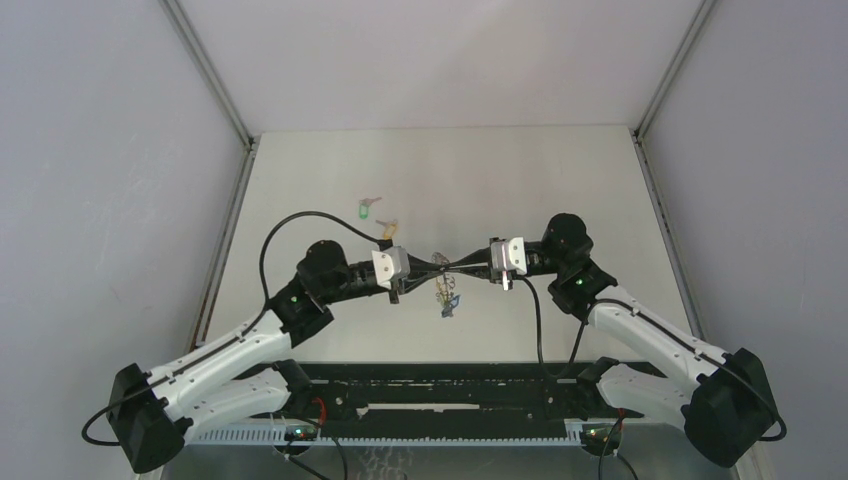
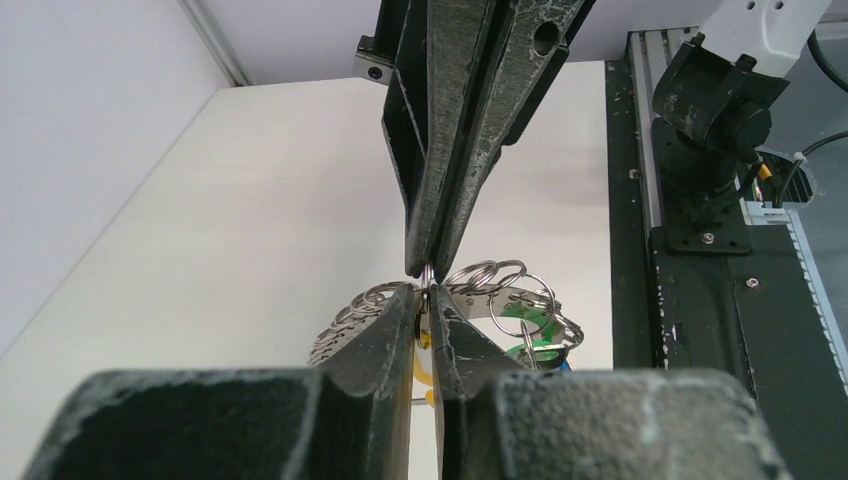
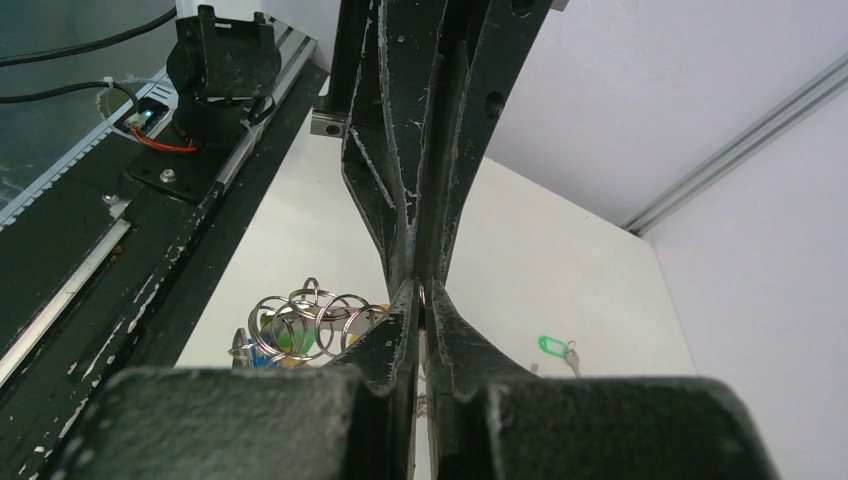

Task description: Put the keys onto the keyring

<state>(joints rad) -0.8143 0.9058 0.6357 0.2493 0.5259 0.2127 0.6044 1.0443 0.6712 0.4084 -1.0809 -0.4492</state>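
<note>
Both grippers meet tip to tip above the middle of the table. The keyring [image 1: 446,293] hangs just under them, a bunch of silver rings [image 2: 495,285] with green, yellow-orange and blue tags. My left gripper [image 2: 425,292] is shut on a thin metal ring of that bunch. A yellow-orange tag shows in the slit between its fingers, and whose tag it is cannot be told. My right gripper [image 3: 421,290] is shut on a ring at the same spot. Two keys lie on the table beyond the left arm, one green-tagged [image 1: 366,210] and one orange-tagged [image 1: 386,228].
A black rail [image 1: 440,395] with the arm bases runs along the near edge. Grey walls close in the left, right and back of the white table [image 1: 560,180]. The left arm's black cable [image 1: 300,215] loops over the table's left side.
</note>
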